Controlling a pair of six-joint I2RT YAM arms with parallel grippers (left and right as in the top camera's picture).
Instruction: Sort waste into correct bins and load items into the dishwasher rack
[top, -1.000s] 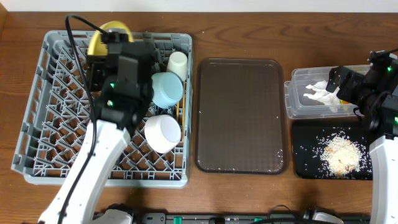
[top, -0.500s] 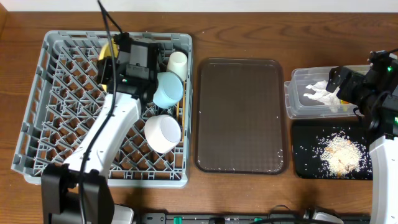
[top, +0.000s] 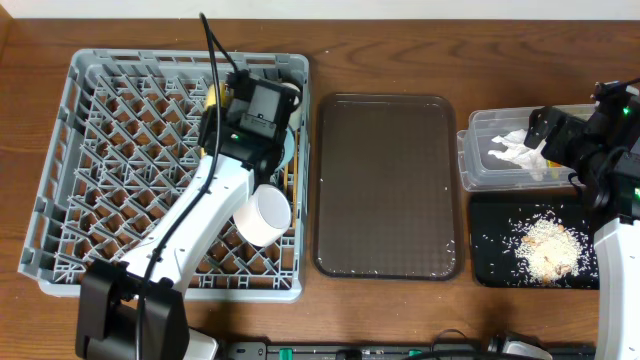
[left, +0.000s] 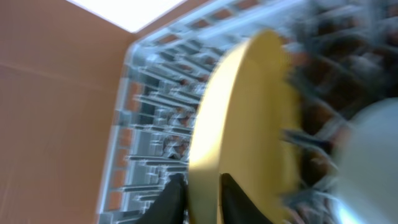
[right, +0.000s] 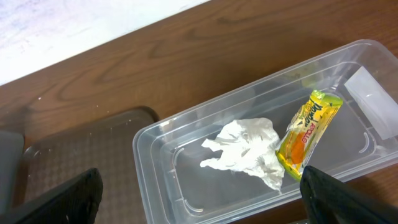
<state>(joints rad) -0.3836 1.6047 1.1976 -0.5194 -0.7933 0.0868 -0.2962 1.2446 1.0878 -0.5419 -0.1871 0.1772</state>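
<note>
One yellow plate stands edgewise in the rack.

A: What blocks the left jaws?
B: The yellow plate stands on its edge, with its rim right between them. On one side of the jaws are the grey pegs of the rack. On the other side a pale round thing sits close. It is too blurry to name.
A: And the right jaws?
B: They stand wide apart, with free air between them. Under them is the clear bin. The white napkin and the snack wrapper lie in it.
A: Where is open room?
B: Over the brown tray, between the two pairs of jaws. Its flat top is easy to reach from above.
</note>
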